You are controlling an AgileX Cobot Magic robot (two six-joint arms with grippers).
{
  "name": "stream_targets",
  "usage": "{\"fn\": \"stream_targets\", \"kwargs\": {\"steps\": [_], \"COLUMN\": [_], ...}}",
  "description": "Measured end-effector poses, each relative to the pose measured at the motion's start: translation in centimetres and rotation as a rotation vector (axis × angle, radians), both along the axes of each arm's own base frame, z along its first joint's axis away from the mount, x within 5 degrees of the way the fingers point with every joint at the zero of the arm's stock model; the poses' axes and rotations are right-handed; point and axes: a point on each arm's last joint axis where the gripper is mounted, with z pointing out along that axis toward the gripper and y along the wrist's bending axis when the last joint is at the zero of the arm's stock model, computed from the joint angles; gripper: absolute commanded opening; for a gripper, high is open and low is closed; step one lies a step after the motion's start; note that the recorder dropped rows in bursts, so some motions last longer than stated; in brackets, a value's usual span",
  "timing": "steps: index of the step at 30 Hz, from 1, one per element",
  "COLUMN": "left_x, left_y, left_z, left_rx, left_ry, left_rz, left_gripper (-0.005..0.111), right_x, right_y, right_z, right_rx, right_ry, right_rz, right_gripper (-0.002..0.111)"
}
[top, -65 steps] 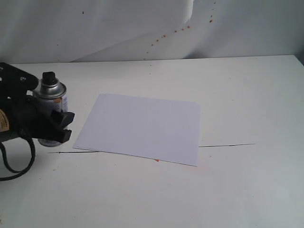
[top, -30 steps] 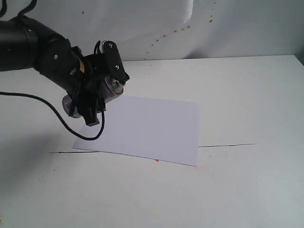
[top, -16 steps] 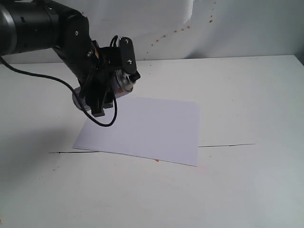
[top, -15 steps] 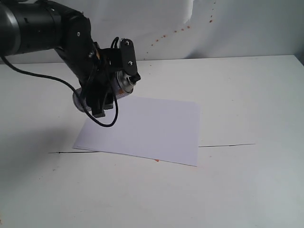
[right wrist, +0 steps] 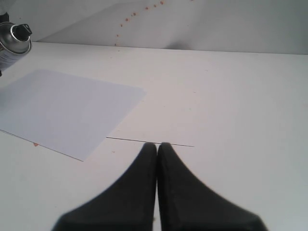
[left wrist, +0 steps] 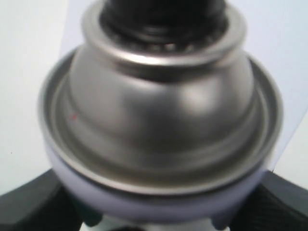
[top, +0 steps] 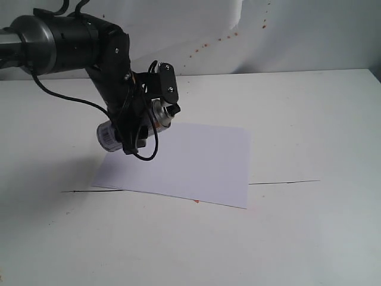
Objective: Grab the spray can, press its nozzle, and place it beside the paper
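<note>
The spray can [top: 156,114] hangs tilted in the air above the far left corner of the paper [top: 184,161], with my left gripper [top: 138,122] shut on its body. Its black nozzle [top: 174,110] points right and slightly up. In the left wrist view the silver dome [left wrist: 159,106] fills the picture, the nozzle [left wrist: 163,12] is at its end, and dark fingers [left wrist: 29,202] clamp both sides. My right gripper [right wrist: 158,146] is shut on nothing, low over the table, out of the exterior view. From there I see the can [right wrist: 12,41] and the paper [right wrist: 67,110].
A thin black line [top: 284,181] runs across the white table beside the paper's near edge. Red specks [top: 205,44] dot the white backdrop. A black cable [top: 143,152] loops below the left gripper, over the paper.
The left arm has lifted the can from the table left of the paper, tipped it over and carried it right; in the last moments it moved right and lower.
</note>
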Motion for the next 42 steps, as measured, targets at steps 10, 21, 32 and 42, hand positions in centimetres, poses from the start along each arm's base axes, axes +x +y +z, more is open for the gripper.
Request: {"fn": "stream_targets", "kwargs": {"steps": [10,21,32,42], "left_x": [-0.4,-0.7,-0.8,-0.9], "left_y": [0.2,0.2,-0.6,0.0], "left_z": [0.3,0.6,0.7,0.6], "left_rx": [0.018,0.008,-0.078,0.002], "left_ry": [0.033,0.049,0.058,0.068], "left_rz": [0.004,0.01,0.032,-0.051], "left_gripper": [0.0,0.0,0.0,0.0], "right_x": [0.0,0.0,0.2,0.2], "right_y": [0.0,0.0,0.0,0.0], "right_z": [0.0,0.0,1.1,3.8], "right_rx": [0.0,0.0,0.018,0.064], "right_ry": [0.0,0.0,-0.122,-0.415], "right_rz": [0.0,0.0,0.0,-0.003], "right_gripper": [0.0,0.0,0.0,0.0]}}
